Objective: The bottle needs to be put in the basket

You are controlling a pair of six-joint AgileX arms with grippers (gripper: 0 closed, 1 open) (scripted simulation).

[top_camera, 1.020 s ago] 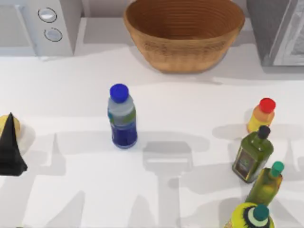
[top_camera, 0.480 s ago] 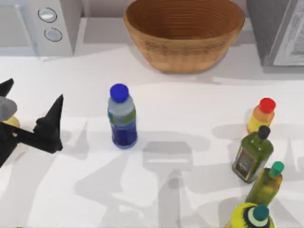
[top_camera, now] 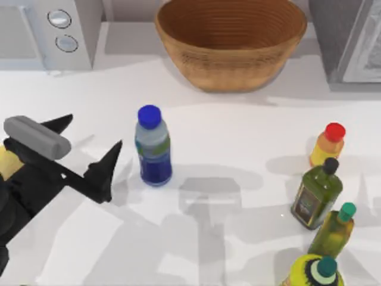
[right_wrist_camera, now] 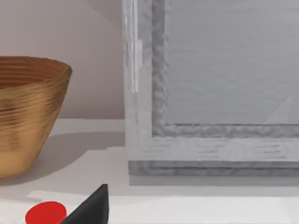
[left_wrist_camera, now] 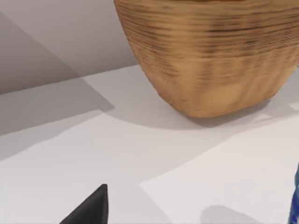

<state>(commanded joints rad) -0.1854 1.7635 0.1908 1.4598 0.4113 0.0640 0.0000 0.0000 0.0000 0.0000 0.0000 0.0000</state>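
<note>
Bottle is standing upright mid-surface, well short of the basket; the left claw is hanging beside it, fingers spread wide, presumably to straddle it.

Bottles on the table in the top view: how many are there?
5. The water bottle stands centre-left; at the right, the red-capped yellow-orange bottle, dark olive-oil bottle, teal-capped green bottle and yellow bottle, cut off by the frame's bottom edge.
</note>
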